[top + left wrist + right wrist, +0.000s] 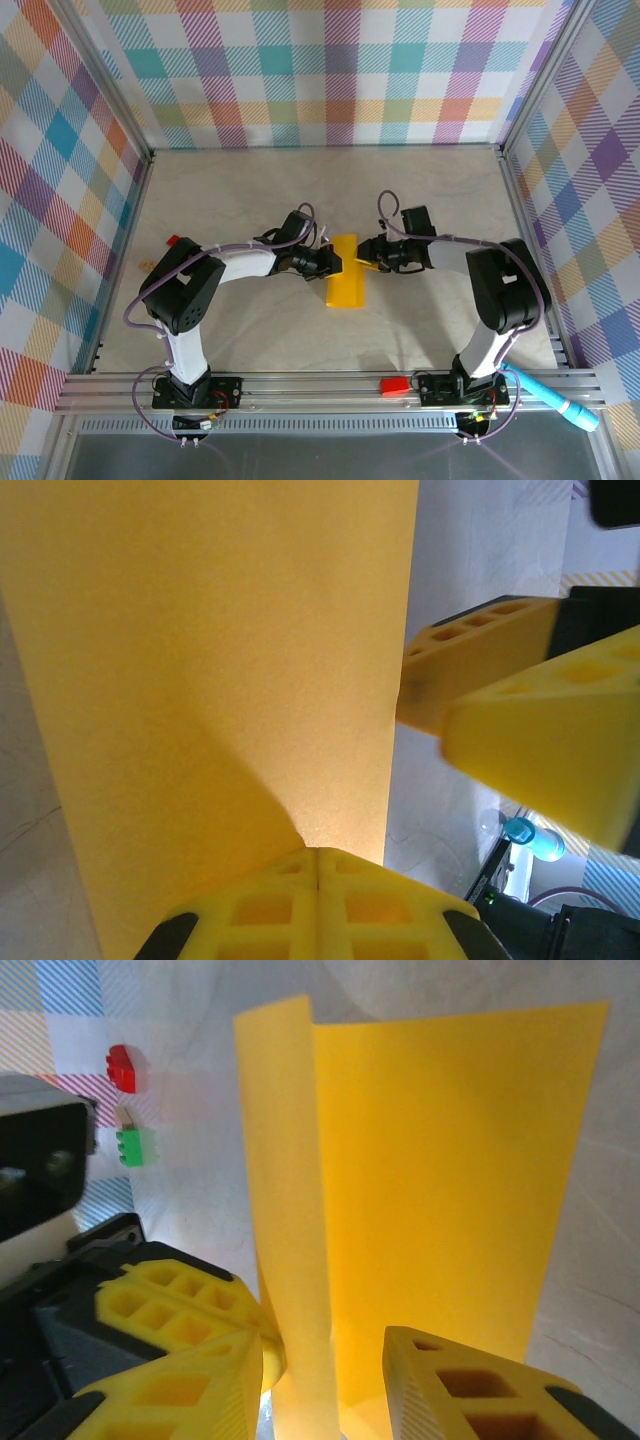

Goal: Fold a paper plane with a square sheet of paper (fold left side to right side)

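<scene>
Paper (430, 1190) far from red block (121, 1067) and, seemingly, green block (131, 1146).

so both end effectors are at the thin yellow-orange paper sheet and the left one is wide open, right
Both are at it, but the left end effector is shut on the thin yellow-orange paper sheet, as the left wrist view shows.

From the left wrist, the square sheet of paper (220, 680) runs off the top of the frame, its near end hidden behind the left gripper (318, 858), while the right gripper (428, 718) looms blurred and cropped at right. From the right wrist, the sheet's lower edge is lost behind that gripper's cropped fingers (480, 1390).
</scene>
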Controlling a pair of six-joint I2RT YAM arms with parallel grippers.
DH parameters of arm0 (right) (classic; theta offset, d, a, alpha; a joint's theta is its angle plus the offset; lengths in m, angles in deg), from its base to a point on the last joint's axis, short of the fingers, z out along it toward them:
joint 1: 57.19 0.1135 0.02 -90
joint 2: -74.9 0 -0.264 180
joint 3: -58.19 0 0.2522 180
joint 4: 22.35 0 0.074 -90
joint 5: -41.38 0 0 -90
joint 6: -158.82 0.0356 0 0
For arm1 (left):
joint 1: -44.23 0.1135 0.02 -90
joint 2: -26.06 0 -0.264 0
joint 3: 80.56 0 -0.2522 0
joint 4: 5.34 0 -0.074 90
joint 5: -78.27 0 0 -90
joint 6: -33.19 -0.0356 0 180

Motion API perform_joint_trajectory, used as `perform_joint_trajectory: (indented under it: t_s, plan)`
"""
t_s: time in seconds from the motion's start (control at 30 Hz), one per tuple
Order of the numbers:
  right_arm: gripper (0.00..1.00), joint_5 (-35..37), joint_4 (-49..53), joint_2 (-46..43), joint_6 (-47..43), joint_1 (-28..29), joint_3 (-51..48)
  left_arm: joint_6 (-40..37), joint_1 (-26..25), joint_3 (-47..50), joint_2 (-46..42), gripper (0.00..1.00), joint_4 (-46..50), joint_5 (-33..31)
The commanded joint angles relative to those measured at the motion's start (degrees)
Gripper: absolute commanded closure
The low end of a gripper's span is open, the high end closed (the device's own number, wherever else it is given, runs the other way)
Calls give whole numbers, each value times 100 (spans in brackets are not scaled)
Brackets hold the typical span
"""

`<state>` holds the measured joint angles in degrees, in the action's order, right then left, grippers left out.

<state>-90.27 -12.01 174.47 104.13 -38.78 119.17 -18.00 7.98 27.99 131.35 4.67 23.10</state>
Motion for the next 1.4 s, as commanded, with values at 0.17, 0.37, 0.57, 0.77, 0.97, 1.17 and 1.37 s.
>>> perform_joint_trajectory:
  t_s: [0.17,0.37,0.57,0.77,0.97,1.17,1.37]
  plan:
    - [69,-276,-496,254,217,180,-77,-32,-66,-108,30,99,27,-7]
    - [88,47,-41,288,52,206,-55,-63,-66,-119,-25,97,61,-67]
    - [94,397,402,304,-153,220,40,-711,-58,-364,-342,80,962,-640]
    - [94,570,554,350,-216,221,87,-931,-22,-391,-511,56,1386,-1108]
    - [93,595,553,375,-214,233,111,-1068,-31,-560,-222,41,1591,-1059]
    - [93,643,588,379,-220,233,124,-1113,-99,-817,167,42,1628,-952]
    - [91,660,573,388,-212,242,125,-1134,-194,-989,499,46,1737,-1130]
